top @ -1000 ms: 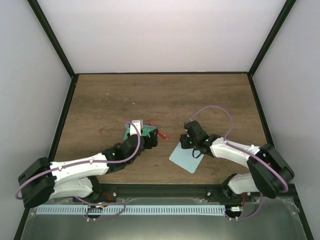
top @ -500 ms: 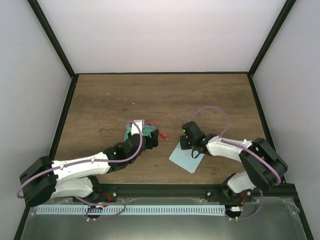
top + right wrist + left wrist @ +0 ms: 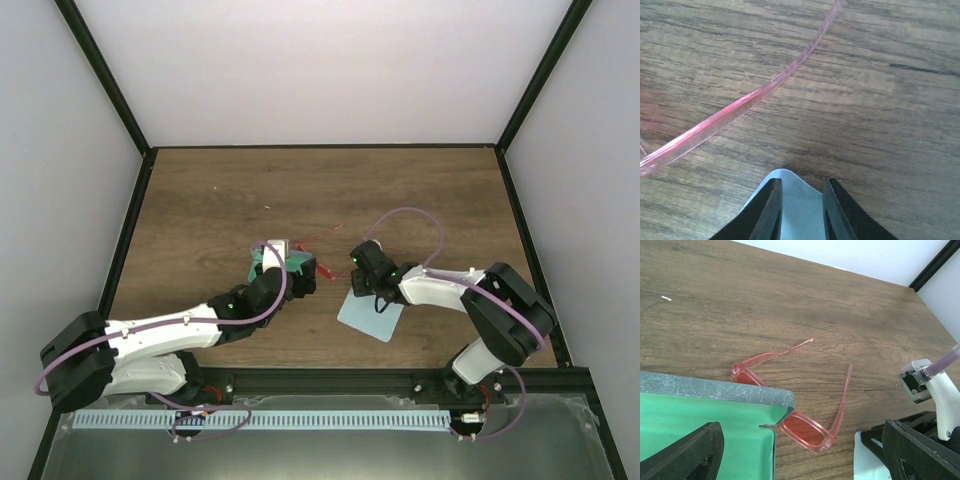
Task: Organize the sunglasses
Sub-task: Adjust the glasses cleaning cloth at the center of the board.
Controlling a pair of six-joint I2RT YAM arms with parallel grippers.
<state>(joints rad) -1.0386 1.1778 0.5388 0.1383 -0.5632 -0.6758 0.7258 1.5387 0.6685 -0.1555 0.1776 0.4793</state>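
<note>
The sunglasses are lying unfolded on the wooden table, just left of the centre of the overhead view. Their red lenses are facing the lower edge of the frame and both thin arms are stretching away toward the top. In the left wrist view one lens is showing in full at lower centre. The other is partly hidden behind the grey rim of the open spectacle case, whose green lining is filling the lower left corner.

The left gripper is hovering over the case and the glasses. Its two dark fingers are standing wide apart at the bottom corners of its own view and are grasping nothing.

The right gripper is reaching in from the right, low over the table, just right of the sunglasses. Its fingers are standing a narrow gap apart, not clamped. A corner of the light blue cloth is showing in that gap. One pink arm of the glasses is crossing the upper left of the right wrist view, apart from the fingertips. The cloth is lying flat, below and to the right of the glasses in the overhead view.
</note>
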